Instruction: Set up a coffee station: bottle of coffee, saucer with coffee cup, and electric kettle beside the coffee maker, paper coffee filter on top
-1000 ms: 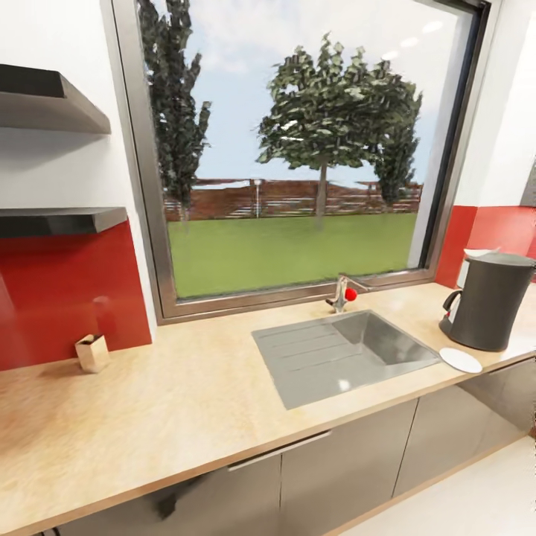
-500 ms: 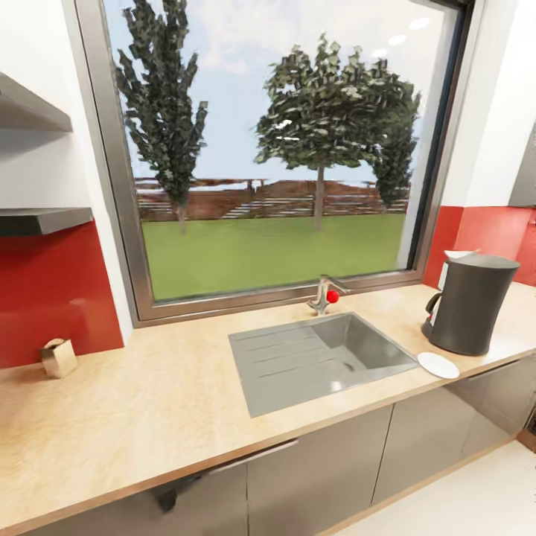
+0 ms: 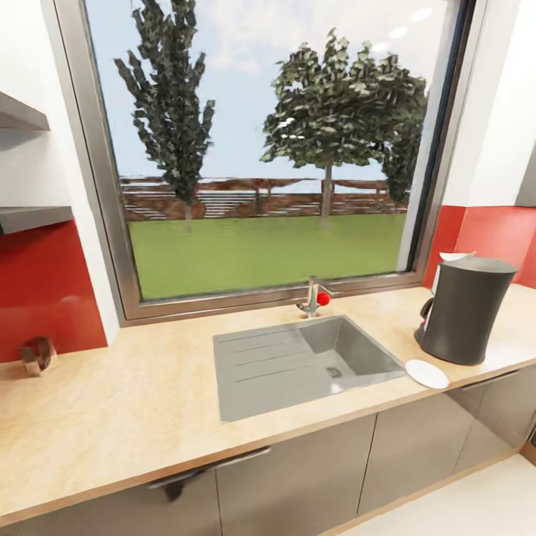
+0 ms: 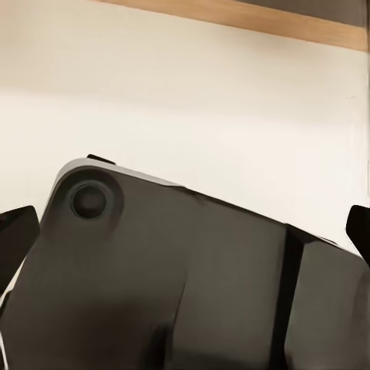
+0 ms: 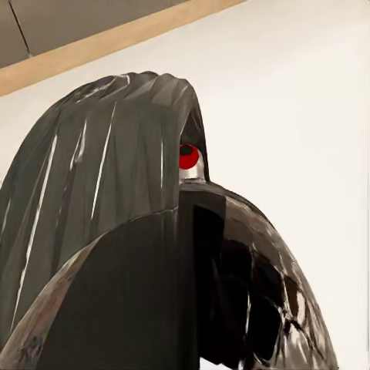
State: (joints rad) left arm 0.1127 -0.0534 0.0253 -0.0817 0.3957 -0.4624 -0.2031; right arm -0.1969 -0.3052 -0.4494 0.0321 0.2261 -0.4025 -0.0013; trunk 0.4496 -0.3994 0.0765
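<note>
Facing the kitchen countertop (image 3: 149,402), the robot is looking over the sink (image 3: 298,365), the landmark here. To the sink's right the coffee maker (image 3: 465,309) is standing on the worktop, the saucer (image 3: 426,373) lying just beside its base, toward the sink. Up to the sink's left, the kitchen shelf (image 3: 30,217) is showing only its end. The left gripper is spread; whether the right one is spread or pressed together cannot be told. Judging by this, a fetching step is pending; the next move calls for finding the cup, kettle or bottle.

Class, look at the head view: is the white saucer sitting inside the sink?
No. The saucer lies on the countertop beside the coffee maker, outside the sink.
</note>
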